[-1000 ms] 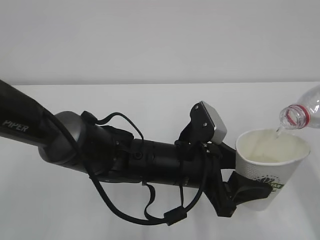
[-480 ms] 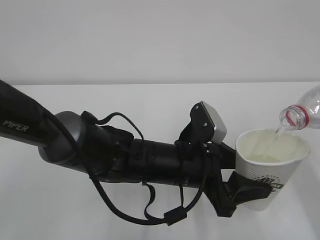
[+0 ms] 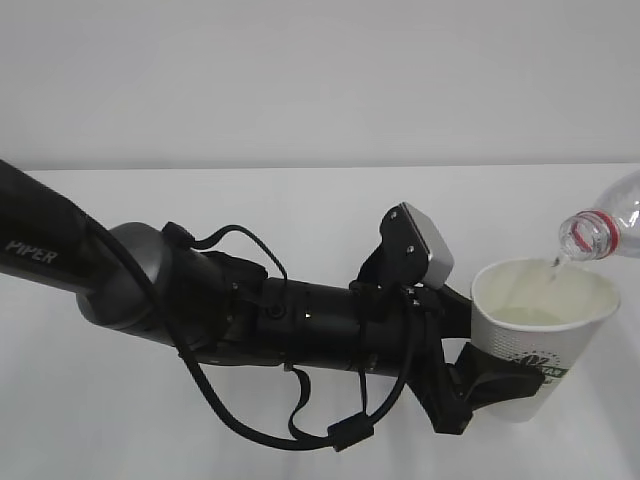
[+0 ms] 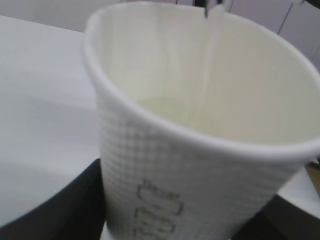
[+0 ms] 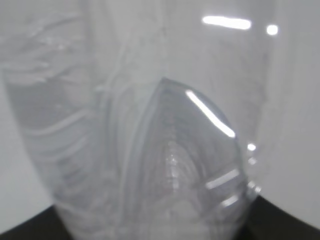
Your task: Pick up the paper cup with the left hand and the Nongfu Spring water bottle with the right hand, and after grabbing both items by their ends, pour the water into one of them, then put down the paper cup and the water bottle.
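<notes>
My left hand (image 3: pixel 492 385), on the black PIPER arm, is shut on the lower part of the white paper cup (image 3: pixel 545 345), which it holds upright at the right. The cup (image 4: pixel 200 185) fills the left wrist view, with a black finger (image 4: pixel 55 210) on either side of it. The Nongfu Spring water bottle (image 3: pixel 603 228) comes in tilted from the right edge, its open mouth over the cup's rim. A thin stream of water (image 4: pixel 207 55) falls into the cup, where a shallow pool (image 4: pixel 170 110) lies. In the right wrist view the clear ribbed bottle (image 5: pixel 165 150) sits between my right hand's (image 5: pixel 155 231) dark fingers.
The white table (image 3: pixel 300 200) runs back to a plain white wall. My left arm (image 3: pixel 200 300) with its looped cables lies across the left and middle of the exterior view, with the grey camera box (image 3: pixel 425 245) on top.
Water keeps running from the bottle into the cup. Neither arm has visibly moved.
</notes>
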Robot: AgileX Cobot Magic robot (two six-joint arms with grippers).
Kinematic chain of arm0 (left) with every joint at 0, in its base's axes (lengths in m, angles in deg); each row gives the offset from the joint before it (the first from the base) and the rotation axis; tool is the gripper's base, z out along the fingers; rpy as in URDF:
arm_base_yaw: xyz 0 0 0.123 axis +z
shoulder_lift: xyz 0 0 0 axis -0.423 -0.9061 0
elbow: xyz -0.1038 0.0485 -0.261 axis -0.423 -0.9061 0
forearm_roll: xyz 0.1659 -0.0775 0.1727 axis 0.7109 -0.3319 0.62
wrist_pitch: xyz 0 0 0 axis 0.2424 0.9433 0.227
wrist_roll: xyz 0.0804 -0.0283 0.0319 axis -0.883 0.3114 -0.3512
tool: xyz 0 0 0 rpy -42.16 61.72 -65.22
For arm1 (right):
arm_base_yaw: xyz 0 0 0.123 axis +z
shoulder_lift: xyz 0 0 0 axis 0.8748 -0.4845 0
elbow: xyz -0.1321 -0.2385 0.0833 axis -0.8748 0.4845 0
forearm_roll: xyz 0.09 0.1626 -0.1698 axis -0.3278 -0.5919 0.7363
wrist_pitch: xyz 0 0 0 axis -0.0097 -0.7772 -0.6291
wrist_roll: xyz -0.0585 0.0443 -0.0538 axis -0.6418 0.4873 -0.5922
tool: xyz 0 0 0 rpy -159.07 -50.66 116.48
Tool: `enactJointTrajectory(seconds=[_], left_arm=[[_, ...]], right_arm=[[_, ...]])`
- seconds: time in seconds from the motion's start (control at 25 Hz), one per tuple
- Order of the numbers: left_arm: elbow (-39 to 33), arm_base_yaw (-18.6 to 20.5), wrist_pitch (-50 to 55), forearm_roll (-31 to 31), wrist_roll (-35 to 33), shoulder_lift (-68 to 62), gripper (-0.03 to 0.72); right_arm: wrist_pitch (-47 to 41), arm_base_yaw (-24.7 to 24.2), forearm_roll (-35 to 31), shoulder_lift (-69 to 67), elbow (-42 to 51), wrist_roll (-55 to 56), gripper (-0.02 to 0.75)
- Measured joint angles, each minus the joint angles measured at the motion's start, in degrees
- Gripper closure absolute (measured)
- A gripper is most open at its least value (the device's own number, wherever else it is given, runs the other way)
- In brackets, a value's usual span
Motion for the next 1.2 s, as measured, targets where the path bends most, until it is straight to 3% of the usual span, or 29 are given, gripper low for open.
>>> enactJointTrajectory(seconds=[1.2], left_arm=[[0.0,0.0,0.4,0.0,0.0,0.0,0.203]], right_arm=[[0.4,0.0,0.0,0.0,0.0,-0.1,0.360]])
